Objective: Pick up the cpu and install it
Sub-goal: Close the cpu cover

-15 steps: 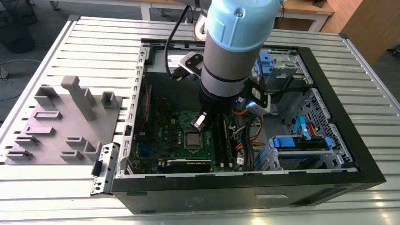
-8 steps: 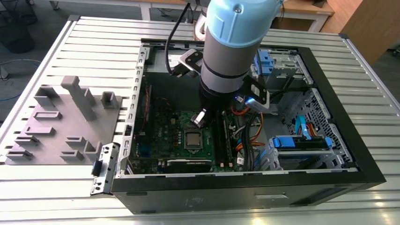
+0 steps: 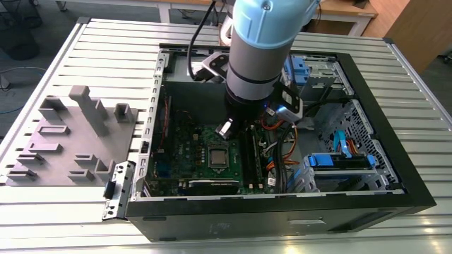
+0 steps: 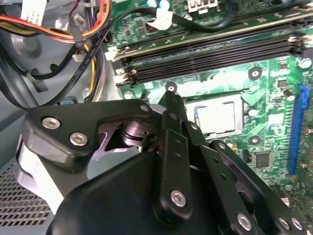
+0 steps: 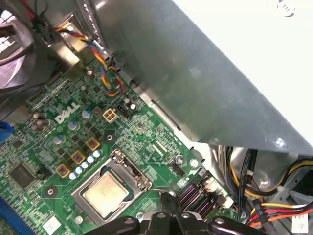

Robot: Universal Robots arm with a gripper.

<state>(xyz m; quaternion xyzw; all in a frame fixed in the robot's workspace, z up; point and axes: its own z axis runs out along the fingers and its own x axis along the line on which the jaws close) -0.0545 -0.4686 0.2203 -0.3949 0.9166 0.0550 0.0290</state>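
The cpu (image 3: 217, 157) lies flat in the silver socket frame (image 5: 126, 169) on the green motherboard (image 3: 190, 143) inside the open computer case. Its dull silver top is visible in both wrist views (image 4: 218, 116) (image 5: 105, 193). My gripper (image 3: 224, 129) hangs from the arm just above the board, a short way beyond the cpu and apart from it. In the second wrist view the black gripper (image 4: 171, 98) has its tip close beside the socket. In the first wrist view the gripper (image 5: 168, 208) has nothing visible in it.
Black memory slots (image 4: 210, 54) and bundled cables (image 3: 279, 153) run beside the socket. A blue drive caddy (image 3: 339, 161) sits at the exterior view's right. The grey case wall (image 5: 195, 88) stands close by. A grey plastic fixture with blocks (image 3: 71, 137) lies outside the case at the exterior view's left.
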